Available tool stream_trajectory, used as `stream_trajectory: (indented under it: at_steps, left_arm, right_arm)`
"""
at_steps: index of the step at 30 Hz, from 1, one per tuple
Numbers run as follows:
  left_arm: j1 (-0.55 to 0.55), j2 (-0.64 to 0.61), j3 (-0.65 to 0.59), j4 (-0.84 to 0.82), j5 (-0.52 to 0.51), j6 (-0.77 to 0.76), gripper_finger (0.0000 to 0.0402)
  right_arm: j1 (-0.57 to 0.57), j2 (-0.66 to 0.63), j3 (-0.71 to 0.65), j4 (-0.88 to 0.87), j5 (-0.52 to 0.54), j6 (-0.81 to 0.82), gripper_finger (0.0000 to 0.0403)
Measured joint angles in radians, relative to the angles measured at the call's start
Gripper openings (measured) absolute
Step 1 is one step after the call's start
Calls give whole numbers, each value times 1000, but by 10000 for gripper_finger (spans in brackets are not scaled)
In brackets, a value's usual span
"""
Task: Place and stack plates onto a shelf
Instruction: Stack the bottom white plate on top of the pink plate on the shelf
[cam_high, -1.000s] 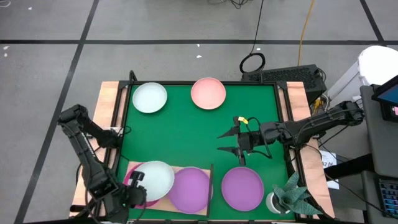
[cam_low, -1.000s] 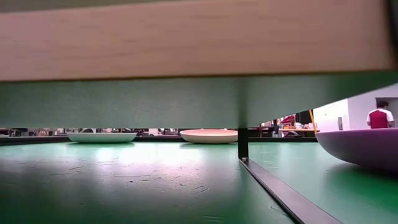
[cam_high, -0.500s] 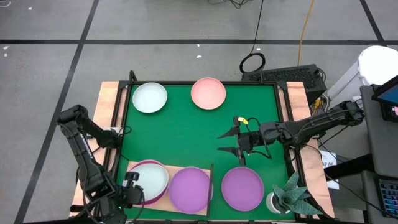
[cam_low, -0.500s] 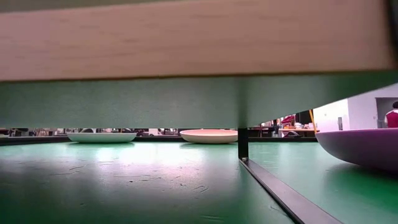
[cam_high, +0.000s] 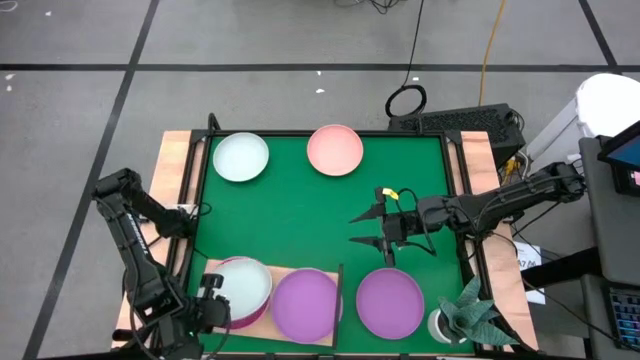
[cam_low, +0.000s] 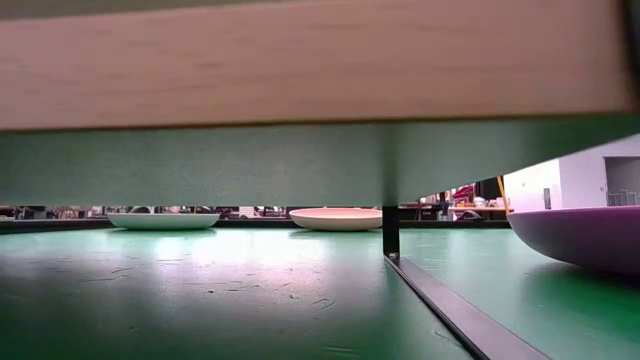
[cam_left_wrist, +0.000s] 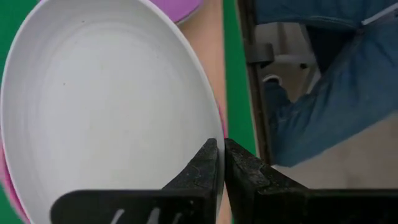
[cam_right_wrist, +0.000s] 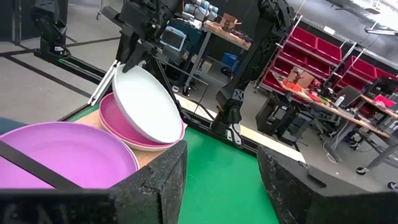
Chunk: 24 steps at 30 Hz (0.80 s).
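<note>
On the light-wood shelf (cam_high: 300, 272) at the near left, a white plate (cam_high: 243, 284) sits tilted on a magenta plate (cam_right_wrist: 124, 132). My left gripper (cam_high: 212, 298) is shut on its rim. A purple plate (cam_high: 305, 305) lies beside them on the shelf. Past the dark upright edge piece (cam_high: 341, 288), another purple plate (cam_high: 390, 302) rests on the green mat (cam_high: 300, 210). A pale mint plate (cam_high: 240, 157) and a salmon plate (cam_high: 335, 150) lie at the far edge. My right gripper (cam_high: 362, 228) hovers open over the mat's middle right. My left gripper pinches the white plate's rim (cam_left_wrist: 214, 127) on the plate's left side, one finger (cam_left_wrist: 202, 168) inside the bowl and one (cam_left_wrist: 245, 174) outside. The fingers slant down from the table's near left. The plate is tilted: the held side is raised and the opposite edge (cam_right_wrist: 169, 134) rests in the magenta plate.
A small potted plant (cam_high: 468, 318) stands at the near right corner of the table. A dark box (cam_high: 465, 120) and cables lie beyond the far right edge. In the low view the shelf board (cam_low: 300, 60) spans the top, above the mat.
My left gripper has carried the white plate a little toward the table's left edge. The plate overlapped the purple plate on the shelf before. It now sits lower and squarer over the magenta plate.
</note>
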Motion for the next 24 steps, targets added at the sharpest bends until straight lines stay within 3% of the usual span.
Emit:
stream_trajectory:
  at_steps: [3,14,24]
  left_arm:
    - [0,0,0,-37,-6,-31,40]
    - [13,0,0,-43,-8,-94,181]
    - [131,-1,-58,-45,-98,-6,177]
  right_arm:
    - [0,0,0,-7,0,3,176]
    - [0,0,0,-14,0,3,176]
    - [0,0,0,-14,-1,2,176]
